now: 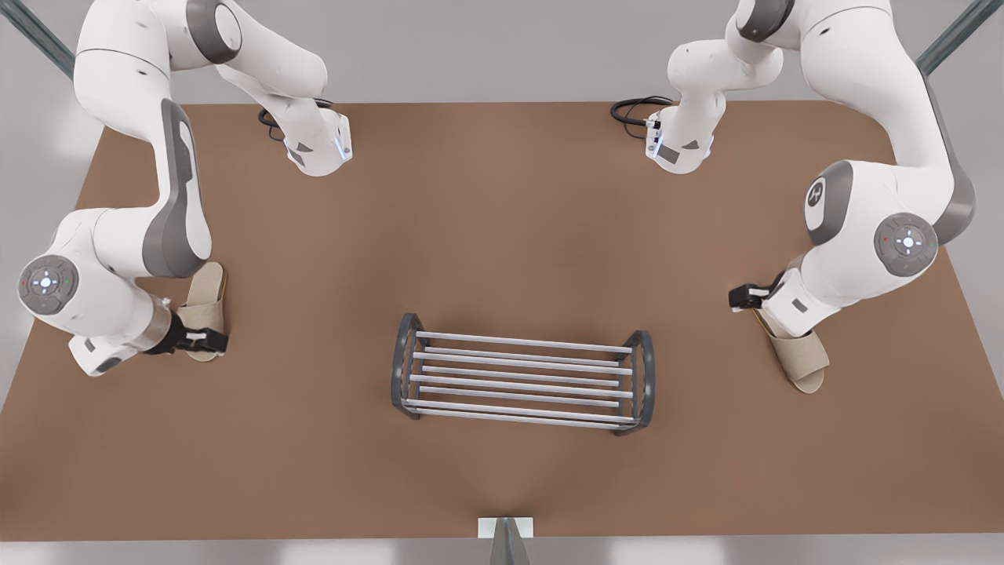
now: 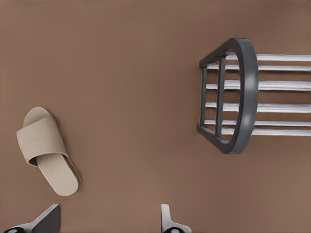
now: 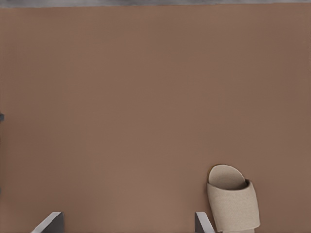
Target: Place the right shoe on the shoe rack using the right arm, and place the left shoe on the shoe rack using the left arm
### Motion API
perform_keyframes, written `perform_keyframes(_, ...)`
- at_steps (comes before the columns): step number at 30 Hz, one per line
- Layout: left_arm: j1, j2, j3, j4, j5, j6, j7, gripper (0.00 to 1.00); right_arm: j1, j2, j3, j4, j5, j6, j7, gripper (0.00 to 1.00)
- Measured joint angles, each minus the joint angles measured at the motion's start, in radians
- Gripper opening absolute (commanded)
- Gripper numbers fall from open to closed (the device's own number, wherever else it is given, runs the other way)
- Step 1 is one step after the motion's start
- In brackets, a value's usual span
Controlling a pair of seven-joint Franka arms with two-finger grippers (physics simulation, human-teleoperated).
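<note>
Two grippers keep their fingers wide and empty: left gripper near the left shoe at 3 o'clock of the shoe rack, right gripper near the right shoe at 9 o'clock.

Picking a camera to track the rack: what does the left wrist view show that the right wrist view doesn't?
Left wrist only: the rack, one end frame and bars, near the left shoe. Right wrist only: the right shoe and the far edge of the table. Both: brown table, one slipper, open fingers of the left gripper or right gripper.
</note>
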Motion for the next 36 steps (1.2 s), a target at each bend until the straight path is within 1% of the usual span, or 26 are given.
perform_keyframes(4,0.006,-0.012,0.001,0.000,-0.002,0.022,-0.013,1.00,-0.003,0.006,-0.002,-0.003,0.000,0.035,0.010,1.00)
perform_keyframes(5,0.045,-0.073,-0.001,-0.091,-0.004,0.031,-0.016,1.00,-0.013,0.006,-0.001,-0.008,0.001,0.029,0.012,1.00)
perform_keyframes(7,0.121,-0.353,-0.002,-0.578,0.013,0.191,-0.020,1.00,-0.022,0.005,0.000,-0.014,0.002,-0.009,0.016,1.00)
perform_keyframes(8,0.146,-0.466,-0.004,-0.786,0.031,0.308,-0.022,1.00,-0.027,-0.006,0.000,-0.016,0.001,-0.051,0.016,1.00)
perform_keyframes(9,0.147,-0.535,-0.008,-0.975,0.056,0.449,-0.024,1.00,-0.033,-0.026,0.001,-0.018,0.001,-0.100,0.016,1.00)
perform_keyframes(10,0.177,-0.551,-0.017,-1.130,0.097,0.613,-0.026,1.00,-0.036,-0.044,0.001,-0.022,0.002,-0.156,0.015,1.00)
perform_keyframes(11,0.234,-0.543,-0.033,-1.237,0.141,0.778,-0.027,1.00,-0.038,-0.070,0.002,-0.041,0.003,-0.209,0.015,1.00)
perform_keyframes(12,0.281,-0.534,-0.048,-1.300,0.175,0.924,-0.028,1.00,-0.044,-0.118,0.003,-0.089,0.003,-0.241,0.014,1.00)
perform_keyframes(13,0.318,-0.496,-0.055,-1.336,0.201,1.060,-0.029,1.00,-0.050,-0.182,0.004,-0.162,0.004,-0.242,0.013,1.00)
perform_keyframes(15,0.374,-0.425,-0.060,-1.363,0.240,1.282,-0.030,1.00,-0.057,-0.319,0.004,-0.341,0.004,-0.163,0.012,1.00)
perform_keyframes(18,0.447,-0.347,-0.061,-1.371,0.270,1.503,-0.032,0.99,-0.071,-0.544,0.006,-0.690,0.004,0.094,0.010,1.00)
perform_keyframes(20,0.502,-0.294,-0.058,-1.370,0.289,1.599,-0.034,0.99,-0.096,-0.628,0.006,-0.797,0.003,0.271,0.008,1.00)
perform_keyframes(21,0.529,-0.268,-0.057,-1.368,0.299,1.636,-0.034,0.99,-0.115,-0.632,0.006,-0.827,0.002,0.365,0.006,1.00)
perform_keyframes(23,0.585,-0.207,-0.054,-1.359,0.311,1.696,-0.035,0.99,-0.162,-0.627,0.006,-0.854,0.000,0.542,-0.002,1.00)
perform_keyframes(26,0.642,-0.134,-0.044,-1.335,0.315,1.754,-0.037,0.99,-0.181,-0.582,0.005,-0.885,-0.001,0.785,-0.014,1.00)
perform_keyframes(30,0.647,-0.057,-0.029,-1.292,0.314,1.801,-0.038,0.99,-0.198,-0.421,0.006,-0.892,0.001,1.084,-0.024,1.00)
perform_keyframes(31,0.645,-0.024,-0.028,-1.282,0.314,1.818,-0.039,0.99,-0.206,-0.345,0.005,-0.910,0.001,1.177,-0.027,1.00)
perform_keyframes(32,0.644,0.000,-0.027,-1.273,0.315,1.834,-0.039,0.99,-0.224,-0.299,0.004,-0.938,0.001,1.261,-0.031,1.00)
perform_keyframes(34,0.639,0.031,-0.015,-1.254,0.318,1.858,-0.040,0.99,-0.331,-0.227,0.005,-0.957,0.001,1.394,-0.044,1.00)
perform_keyframes(36,0.613,0.042,0.031,-1.240,0.322,1.876,-0.040,0.99,-0.450,-0.181,0.004,-0.958,0.001,1.490,-0.063,1.00)
